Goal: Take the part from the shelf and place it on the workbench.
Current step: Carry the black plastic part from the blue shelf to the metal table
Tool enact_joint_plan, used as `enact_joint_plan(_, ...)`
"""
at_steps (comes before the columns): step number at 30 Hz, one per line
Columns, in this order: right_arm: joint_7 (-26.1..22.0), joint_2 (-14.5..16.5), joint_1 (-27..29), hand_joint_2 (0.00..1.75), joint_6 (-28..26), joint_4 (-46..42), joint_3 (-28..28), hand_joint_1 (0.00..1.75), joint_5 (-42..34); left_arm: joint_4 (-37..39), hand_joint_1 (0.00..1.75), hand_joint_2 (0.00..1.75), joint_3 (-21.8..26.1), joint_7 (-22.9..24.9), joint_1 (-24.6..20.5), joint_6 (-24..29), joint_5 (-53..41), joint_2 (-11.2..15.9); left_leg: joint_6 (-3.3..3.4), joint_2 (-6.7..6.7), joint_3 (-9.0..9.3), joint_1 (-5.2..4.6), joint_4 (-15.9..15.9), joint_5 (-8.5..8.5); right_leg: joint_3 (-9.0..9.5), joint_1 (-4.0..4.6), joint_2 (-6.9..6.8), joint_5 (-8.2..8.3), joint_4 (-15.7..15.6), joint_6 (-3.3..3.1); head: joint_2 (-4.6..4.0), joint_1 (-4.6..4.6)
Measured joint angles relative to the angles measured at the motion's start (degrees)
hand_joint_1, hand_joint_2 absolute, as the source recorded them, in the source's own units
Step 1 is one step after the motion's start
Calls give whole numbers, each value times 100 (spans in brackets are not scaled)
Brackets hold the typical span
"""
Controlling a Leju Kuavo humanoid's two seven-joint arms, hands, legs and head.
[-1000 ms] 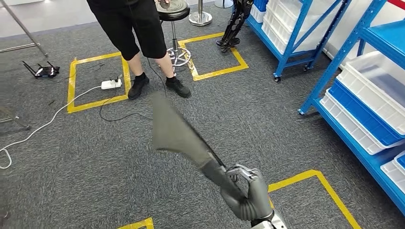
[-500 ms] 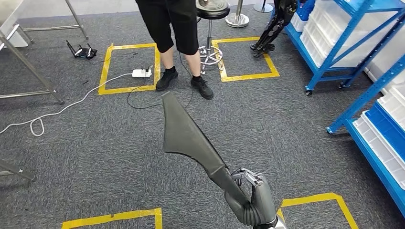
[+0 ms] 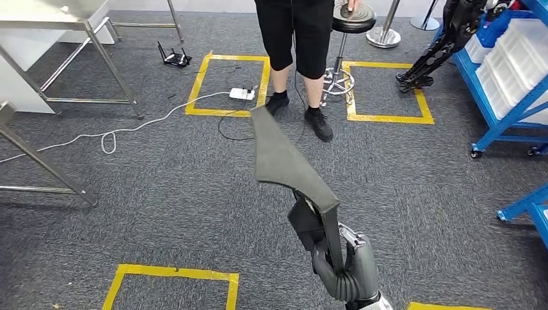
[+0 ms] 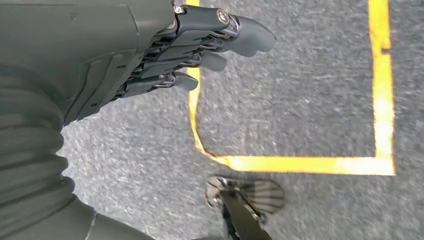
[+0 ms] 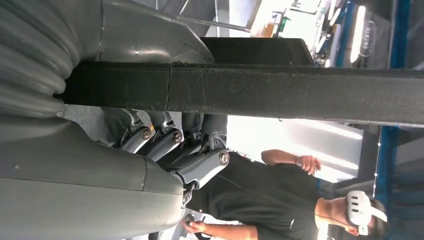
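**Q:** How far along is the job?

**A:** The pick looks done. The right hand grips the part, a long dark grey panel, by its narrow end, fingers wrapped around it, and the broad end rises forward over the grey carpet. The blue shelf stands off to the robot's right, well apart from the part. What remains, by my reading, is the carry and the set-down: a steel workbench stands at the far left, well apart from the hand, and the part is not yet on it.

**Q:** What does each camera add?

**A:** The head view gives the layout: yellow floor markings, a white power strip, a stool, and a person's legs just beyond the part's tip. The right wrist view shows the grasp up close: the part runs as a dark bar across the hand, fingers curled under it, and beyond it a person wearing a white headset. The left wrist view shows the left hand hanging above the carpet, fingers nearly straight, close together and holding nothing.
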Motion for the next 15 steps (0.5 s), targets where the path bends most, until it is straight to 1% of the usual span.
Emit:
enact_joint_plan(1,-17,31,-30,175,5,21,-3,175,-5,0,0,175,-1,62,17,-16,-36,27,-32,62,-22,-1,18,-9,11,-8,-63,22,-10,-42,0,-2)
enact_joint_plan(2,-32,64,-54,175,7,38,-7,175,-4,0,0,175,-2,117,27,-32,-62,45,-55,205,-74,-5,121,-83,17,-24,-134,45,-20,-90,0,-18)
enact_joint_plan(3,-45,95,-70,175,8,53,-11,175,1,0,0,175,-3,136,27,-44,-75,54,-69,391,-171,-9,348,-231,12,-34,-211,61,-29,-132,0,-39)
enact_joint_plan(4,-54,119,-79,175,7,69,-18,175,14,-1,0,175,-3,98,19,-56,-81,56,-80,592,-313,-16,674,-432,10,-16,-291,65,-29,-159,0,-56)
enact_joint_plan(5,-62,139,-83,175,7,81,-28,175,27,-1,0,175,-4,16,8,-69,-80,54,-93,707,-480,-12,1055,-632,4,-1,-378,67,-27,-184,0,-72)
enact_joint_plan(6,-66,151,-90,175,14,92,-41,175,39,-2,0,175,-4,-84,-7,-80,-83,50,-106,762,-619,-6,1380,-767,-1,16,-472,66,-26,-191,0,-74)
enact_joint_plan(7,-64,165,-102,175,30,100,-57,175,47,-2,0,175,-4,-171,-21,-90,-88,46,-115,793,-675,-2,1540,-799,-4,26,-562,62,-25,-195,0,-72)
enact_joint_plan(8,-61,181,-116,175,51,106,-70,175,48,-3,0,175,-4,-230,-34,-98,-103,44,-120,823,-623,0,1491,-731,-2,31,-647,58,-24,-198,0,-74)
enact_joint_plan(9,-57,201,-133,175,79,112,-81,175,51,-4,0,175,-4,-262,-47,-99,-120,47,-116,874,-458,1,1230,-583,7,35,-724,51,-23,-196,0,-74)
enact_joint_plan(10,-54,221,-151,175,105,119,-88,175,59,-8,0,175,-5,-277,-62,-92,-138,52,-99,997,-227,-5,845,-424,21,42,-793,41,-23,-188,0,-77)
enact_joint_plan(11,-51,238,-167,175,126,127,-92,175,72,-13,0,175,-5,-283,-84,-82,-159,60,-71,1122,-19,-29,481,-310,32,66,-855,24,-17,-167,0,-80)
enact_joint_plan(12,-47,250,-181,175,144,137,-96,175,88,-20,0,175,-7,-284,-106,-72,-174,66,-35,1213,120,-51,221,-245,42,88,-911,10,-16,-140,0,-72)
enact_joint_plan(13,-43,258,-193,175,157,147,-99,175,104,-26,0,175,-7,-280,-122,-63,-189,71,3,1261,179,-78,89,-235,51,110,-969,-1,-18,-115,0,-66)
enact_joint_plan(14,-39,263,-203,175,164,156,-101,175,117,-31,0,175,-8,-271,-131,-60,-201,76,41,1209,169,-103,59,-241,59,124,-1035,-8,-26,-87,0,-58)
enact_joint_plan(15,-35,271,-210,175,167,163,-102,175,124,-33,0,175,-8,-258,-129,-60,-212,79,83,1126,163,-97,40,-227,69,126,-1084,-17,-33,-61,0,-52)
